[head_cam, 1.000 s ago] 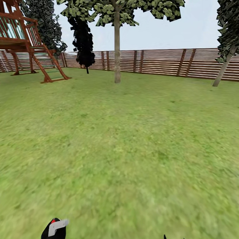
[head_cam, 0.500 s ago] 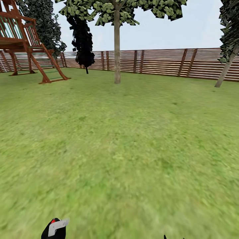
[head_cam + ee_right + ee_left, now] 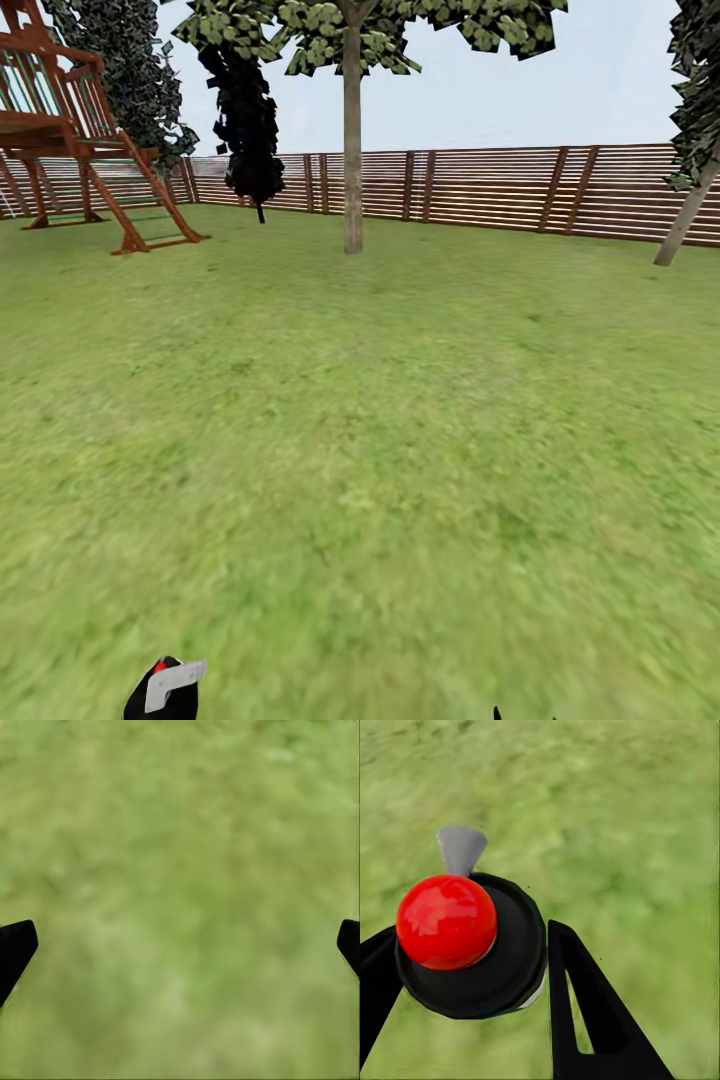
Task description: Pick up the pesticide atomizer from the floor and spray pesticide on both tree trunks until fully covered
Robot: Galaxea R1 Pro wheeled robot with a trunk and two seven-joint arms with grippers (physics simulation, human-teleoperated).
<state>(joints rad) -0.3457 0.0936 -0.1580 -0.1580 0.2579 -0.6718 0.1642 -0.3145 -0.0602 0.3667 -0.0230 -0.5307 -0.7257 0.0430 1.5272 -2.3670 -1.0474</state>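
A: Where's the pesticide atomizer (image 3: 469, 945)?

B: In the left hand (image 3: 472, 967). The wrist camera shows a round black body with a glossy red knob on top and a grey nozzle sticking out from behind it, with one black finger (image 3: 585, 1020) pressed against one flank and the other against the opposite flank. So that hand is pinching the atomizer, held over grass.

A: And from the head camera?

B: Just its top pokes in at the lower edge: black, a bit of red, a pale grey lever.

A: The right hand (image 3: 180, 945)?

B: Spread wide, two dark fingertips far apart at the sides of its wrist view, nothing between them but blurred lawn.

A: The trees?

B: One tree trunk (image 3: 353, 150) stands straight ahead, well away across the lawn (image 3: 360, 450), just before the slatted fence (image 3: 480, 190). A second, leaning trunk (image 3: 685, 215) is at the far right edge. A dark columnar tree (image 3: 248, 120) and a wooden play frame (image 3: 80, 140) with a ladder sit to the left
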